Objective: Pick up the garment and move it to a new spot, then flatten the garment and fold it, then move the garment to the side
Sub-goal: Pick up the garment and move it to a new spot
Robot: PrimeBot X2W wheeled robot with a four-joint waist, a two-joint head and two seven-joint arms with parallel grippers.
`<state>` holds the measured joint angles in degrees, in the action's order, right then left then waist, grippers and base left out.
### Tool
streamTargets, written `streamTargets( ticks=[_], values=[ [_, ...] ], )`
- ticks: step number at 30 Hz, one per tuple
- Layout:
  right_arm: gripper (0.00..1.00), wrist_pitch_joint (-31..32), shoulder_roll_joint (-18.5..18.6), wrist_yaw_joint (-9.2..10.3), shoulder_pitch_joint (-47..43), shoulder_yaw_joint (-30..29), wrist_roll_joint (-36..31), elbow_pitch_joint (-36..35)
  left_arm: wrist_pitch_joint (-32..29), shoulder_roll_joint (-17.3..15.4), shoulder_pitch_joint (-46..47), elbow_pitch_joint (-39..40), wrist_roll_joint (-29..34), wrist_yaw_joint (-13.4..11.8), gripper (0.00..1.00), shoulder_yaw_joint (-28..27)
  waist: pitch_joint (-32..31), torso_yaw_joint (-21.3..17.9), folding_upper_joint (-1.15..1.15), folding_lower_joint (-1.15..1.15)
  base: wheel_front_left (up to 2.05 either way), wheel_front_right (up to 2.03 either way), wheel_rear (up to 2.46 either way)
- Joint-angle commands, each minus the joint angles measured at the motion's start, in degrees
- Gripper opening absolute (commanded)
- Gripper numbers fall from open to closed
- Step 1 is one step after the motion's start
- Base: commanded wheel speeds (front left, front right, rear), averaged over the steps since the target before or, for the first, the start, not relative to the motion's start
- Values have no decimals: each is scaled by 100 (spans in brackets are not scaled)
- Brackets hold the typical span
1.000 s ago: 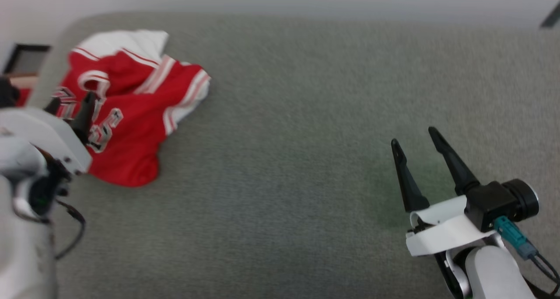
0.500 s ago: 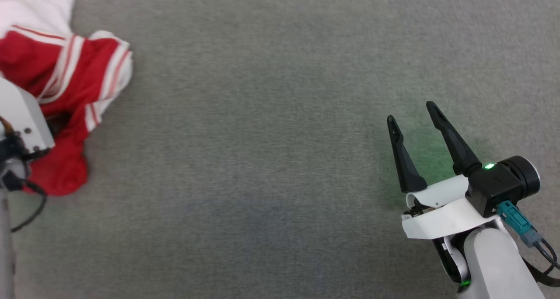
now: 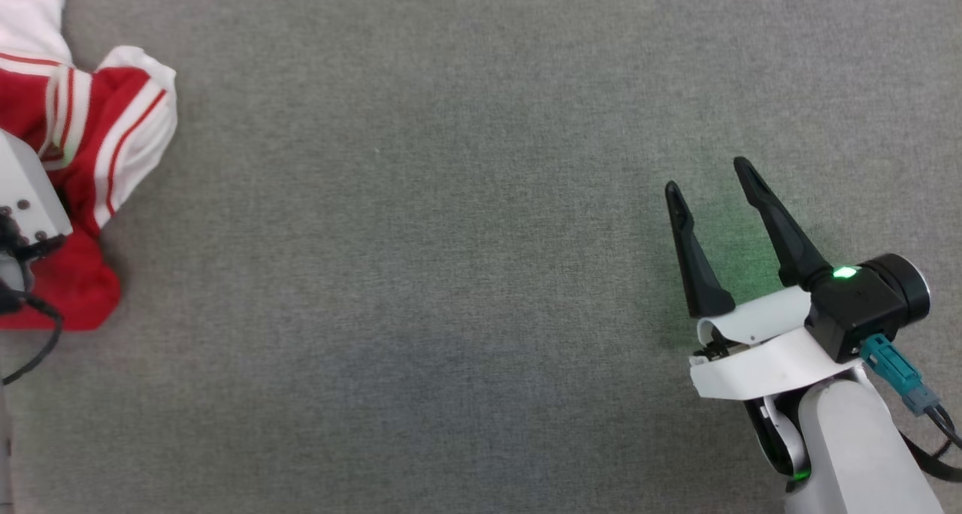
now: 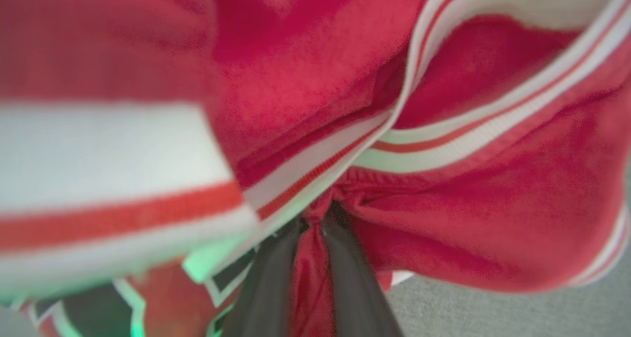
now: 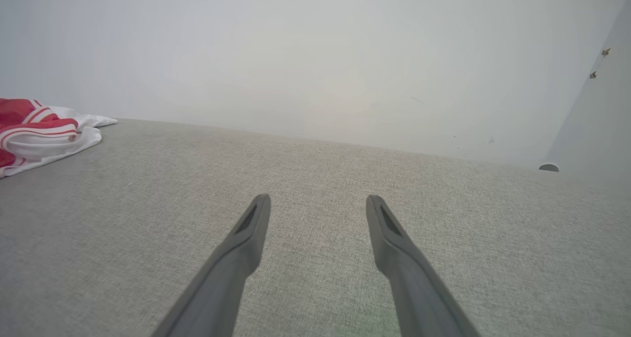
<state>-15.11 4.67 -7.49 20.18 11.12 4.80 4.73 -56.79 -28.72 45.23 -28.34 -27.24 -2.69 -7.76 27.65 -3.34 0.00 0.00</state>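
left jaws clenched on a red fold of the jersey [image 4: 315, 105], bunched at the head view's left edge; right jaws spread wide above the worktop [image 3: 451, 273], lower right.

Bright, even light, but the garment [image 4: 458, 228] blurs close-up in the left wrist view.

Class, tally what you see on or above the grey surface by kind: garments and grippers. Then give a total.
garment: 1
grippers: 2 (left gripper, right gripper)
Total: 3
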Motion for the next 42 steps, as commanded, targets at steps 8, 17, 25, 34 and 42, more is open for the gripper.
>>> streamTargets(
  ticks=[8, 17, 25, 34, 42],
  values=[
    [100, -6, -3, 0, -269, -167, 59, 132, 446, -108, 159, 358, 146, 201, 0, 122, -522, 324, 0, 0, 0, 0, 0],
    [100, -7, -31, 0, -582, -198, 87, 268, 1335, -219, 524, 643, 291, 569, 0, 315, -1230, 587, 0, 0, 0, 0, 0],
    [100, -7, -60, 0, -859, -249, 95, 371, 1955, -42, 821, 893, 373, 774, 0, 647, -1872, 721, 0, 0, 0, 0, 0],
    [100, -7, -101, 0, -1122, -422, 15, 349, 1935, 204, 1078, 1330, 116, 920, 0, 1015, -2330, 649, 0, 0, 0, 0, 0],
    [100, -7, -120, 0, -1287, -921, -112, 265, 1541, 424, 1036, 1934, -304, 976, 0, 1341, -2411, 283, 0, 0, 0, 0, 0]
  ],
)
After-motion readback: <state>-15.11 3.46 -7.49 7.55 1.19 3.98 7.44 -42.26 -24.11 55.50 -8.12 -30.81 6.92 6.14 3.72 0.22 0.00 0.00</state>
